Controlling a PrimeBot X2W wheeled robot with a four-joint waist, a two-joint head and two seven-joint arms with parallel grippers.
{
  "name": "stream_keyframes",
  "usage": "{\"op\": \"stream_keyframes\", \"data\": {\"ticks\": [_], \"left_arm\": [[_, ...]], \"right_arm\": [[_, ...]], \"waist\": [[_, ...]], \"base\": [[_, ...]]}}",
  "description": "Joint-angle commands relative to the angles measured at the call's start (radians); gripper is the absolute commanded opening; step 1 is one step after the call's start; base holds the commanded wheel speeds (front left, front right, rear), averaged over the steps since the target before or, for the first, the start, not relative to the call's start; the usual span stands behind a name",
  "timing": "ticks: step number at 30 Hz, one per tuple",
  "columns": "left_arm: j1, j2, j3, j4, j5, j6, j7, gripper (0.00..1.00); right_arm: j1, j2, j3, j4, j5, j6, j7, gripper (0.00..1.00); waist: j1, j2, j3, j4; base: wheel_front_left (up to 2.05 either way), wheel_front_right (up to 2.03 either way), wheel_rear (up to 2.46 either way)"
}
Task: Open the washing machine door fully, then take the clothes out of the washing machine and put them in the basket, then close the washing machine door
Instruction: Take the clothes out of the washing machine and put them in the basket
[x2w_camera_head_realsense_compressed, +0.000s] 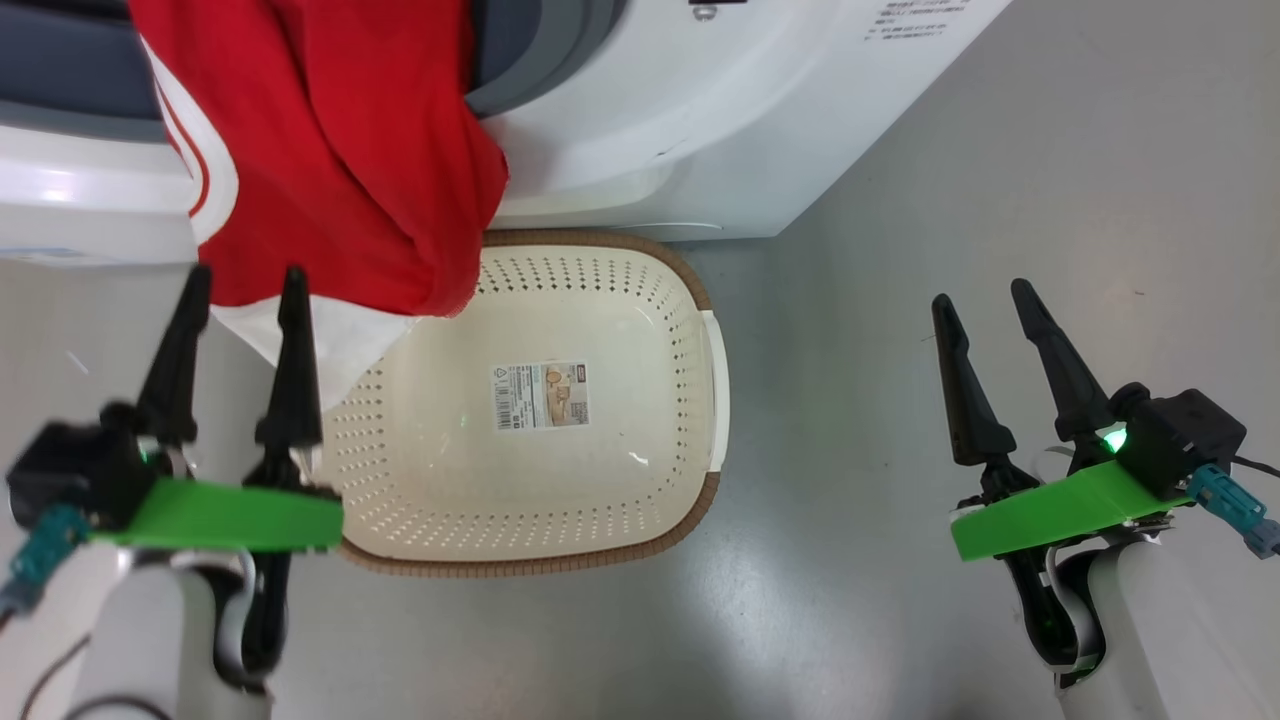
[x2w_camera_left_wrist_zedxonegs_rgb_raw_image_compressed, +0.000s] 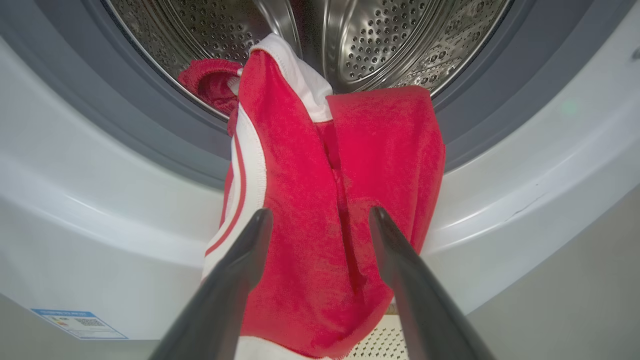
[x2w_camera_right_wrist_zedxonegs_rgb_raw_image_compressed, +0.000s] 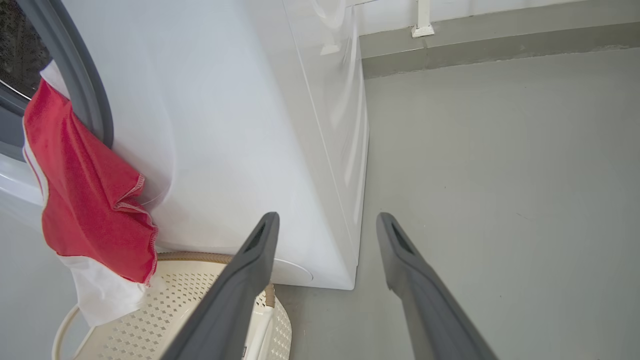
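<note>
Red clothes (x2w_camera_head_realsense_compressed: 340, 140) with white stripes hang out of the washing machine (x2w_camera_head_realsense_compressed: 700, 130) mouth, over the grey gasket, down to the cream basket (x2w_camera_head_realsense_compressed: 640, 480) on the floor below. In the left wrist view the clothes (x2w_camera_left_wrist_zedxonegs_rgb_raw_image_compressed: 320, 200) trail from the steel drum (x2w_camera_left_wrist_zedxonegs_rgb_raw_image_compressed: 380, 40), and a second red piece lies inside. My left gripper (x2w_camera_head_realsense_compressed: 245, 290) stands open just in front of the hanging cloth, holding nothing. My right gripper (x2w_camera_head_realsense_compressed: 990, 300) is open over bare floor, right of the basket. The washing machine door is out of view.
The basket (x2w_camera_right_wrist_zedxonegs_rgb_raw_image_compressed: 165, 320) holds no garment; a paper label (x2w_camera_head_realsense_compressed: 540, 396) lies on its bottom. Grey floor (x2w_camera_head_realsense_compressed: 900, 560) spreads to the right of the washer (x2w_camera_right_wrist_zedxonegs_rgb_raw_image_compressed: 240, 125). A wall skirting (x2w_camera_right_wrist_zedxonegs_rgb_raw_image_compressed: 500, 30) runs behind it.
</note>
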Motion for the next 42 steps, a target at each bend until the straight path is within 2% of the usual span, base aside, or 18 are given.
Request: {"op": "stream_keyframes", "data": {"ticks": [1,7,17,29,33,42], "left_arm": [[-0.023,0.037,0.020,-0.005,0.003,-0.005,-0.005,1.00],[-0.134,0.064,0.004,0.064,0.016,-0.005,-0.005,1.00],[-0.356,0.098,0.027,0.279,0.066,-0.004,-0.005,1.00],[-0.518,0.123,0.036,0.501,0.086,-0.004,-0.005,1.00],[-0.558,0.113,0.012,0.544,0.029,-0.005,-0.005,1.00],[-0.586,0.155,-0.153,0.570,-0.147,-0.005,-0.005,1.00]], "right_arm": [[0.025,0.001,0.026,-0.016,-0.011,0.005,-0.006,1.00],[0.021,0.001,0.032,-0.014,-0.006,0.005,-0.006,1.00],[0.014,0.001,0.040,-0.018,0.006,0.005,-0.006,1.00],[0.005,0.001,0.048,-0.020,0.014,0.005,-0.006,1.00],[-0.001,0.001,0.054,-0.020,0.019,0.005,-0.006,1.00],[0.001,0.001,0.055,-0.022,0.028,0.005,-0.006,1.00]], "waist": [[0.0000,0.0000,-0.001,0.000],[0.0000,0.0000,-0.002,-0.002],[0.0000,0.0000,0.013,-0.015],[0.0000,0.0000,0.032,-0.032],[0.0000,0.0000,0.036,-0.040],[0.0000,0.0000,0.038,-0.055]], "base": [[0.00,0.00,0.00],[0.00,0.00,0.00],[0.00,0.00,0.00],[0.00,0.00,0.00],[0.00,0.00,0.00],[0.00,0.00,0.00]]}}
